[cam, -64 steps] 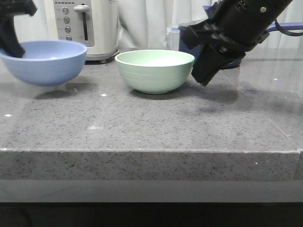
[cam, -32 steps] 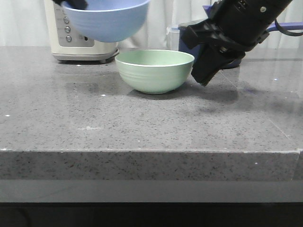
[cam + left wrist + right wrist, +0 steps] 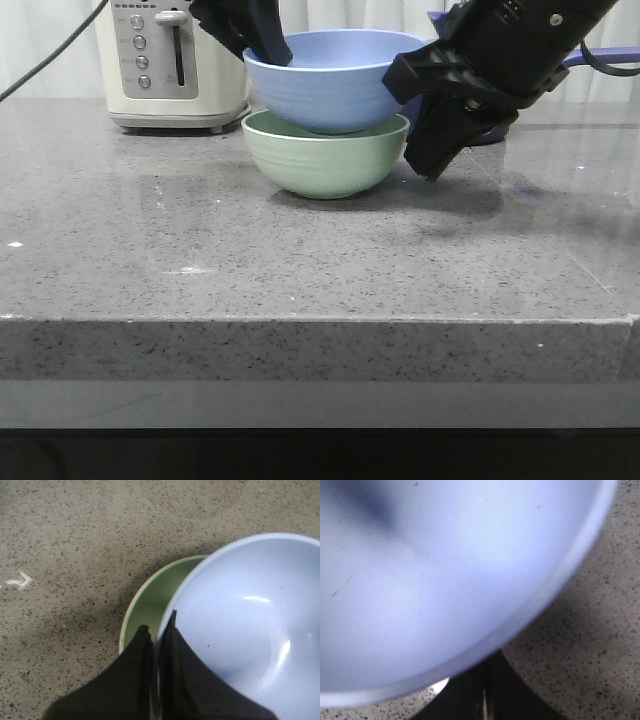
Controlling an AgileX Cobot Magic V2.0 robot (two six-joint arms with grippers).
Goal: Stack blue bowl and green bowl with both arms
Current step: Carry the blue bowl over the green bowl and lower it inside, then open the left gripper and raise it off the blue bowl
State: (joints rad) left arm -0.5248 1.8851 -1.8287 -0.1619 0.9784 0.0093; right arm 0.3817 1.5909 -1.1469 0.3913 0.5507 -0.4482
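— Blue bowl [image 3: 335, 82]?
— Upper centre of the front view, base sunk inside the green bowl [image 3: 325, 158], rim riding well above the green rim. Seen offset in the left wrist view, a crescent of green showing beside it.

— Left gripper [image 3: 262, 42]?
— Clamped on the blue bowl's left rim — one finger inside, one outside.

— Right gripper [image 3: 432, 160]?
— Right of centre, tip low beside the green bowl's right wall, near the grey countertop [image 3: 300, 270]. Open or closed — cannot tell.

— Background?
— White toaster [image 3: 172, 62] at upper left.
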